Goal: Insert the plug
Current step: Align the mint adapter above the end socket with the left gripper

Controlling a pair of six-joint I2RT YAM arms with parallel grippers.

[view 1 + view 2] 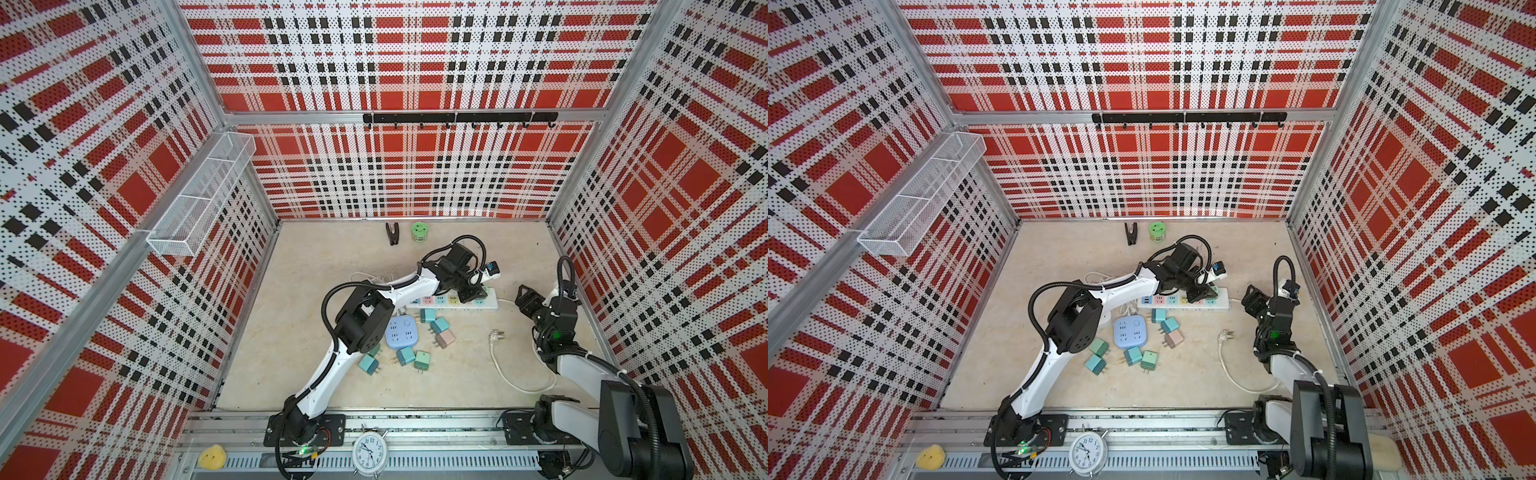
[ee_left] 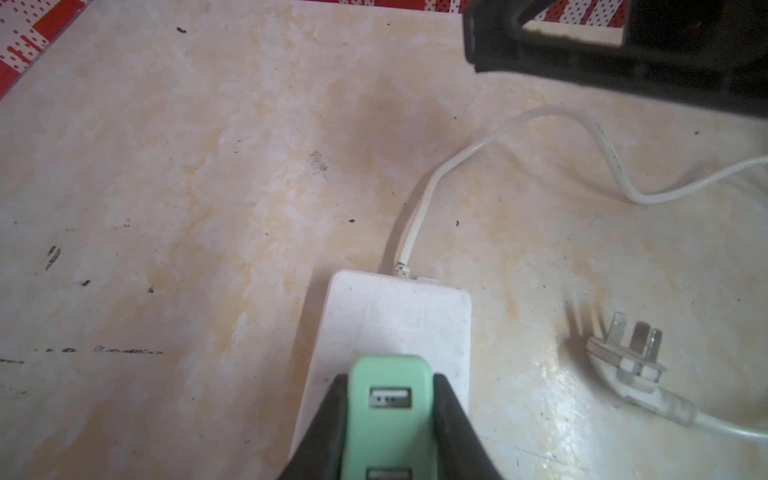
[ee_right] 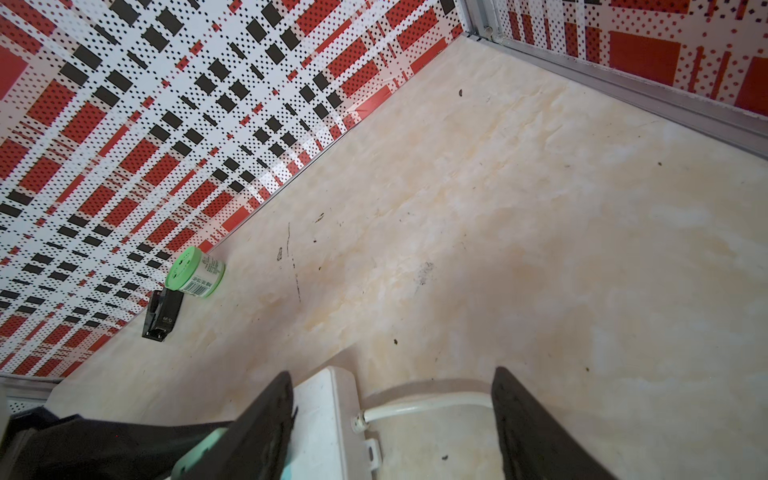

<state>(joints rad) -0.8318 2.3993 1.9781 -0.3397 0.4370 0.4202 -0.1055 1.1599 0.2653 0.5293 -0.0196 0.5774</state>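
Note:
My left gripper (image 2: 390, 380) is shut on a mint-green plug (image 2: 388, 403) with two USB ports on its face. It holds the plug over the right end of the white power strip (image 2: 399, 311), a strip (image 1: 492, 304) with pastel sockets. In a top view the left gripper (image 1: 473, 293) appears over the strip. Whether the plug's pins are in a socket is hidden. My right gripper (image 3: 392, 372) hangs open just past the strip's end (image 3: 324, 407), above its white cord (image 3: 428, 403), holding nothing. It shows in both top views (image 1: 524, 297) (image 1: 1254, 297).
Several loose cube plugs (image 1: 440, 328) and a blue square socket block (image 1: 401, 331) lie in front of the strip. The cord's three-pin plug (image 1: 496, 335) lies on the table. A green jar (image 1: 419, 231) and a black clip (image 1: 391, 232) stand at the back wall.

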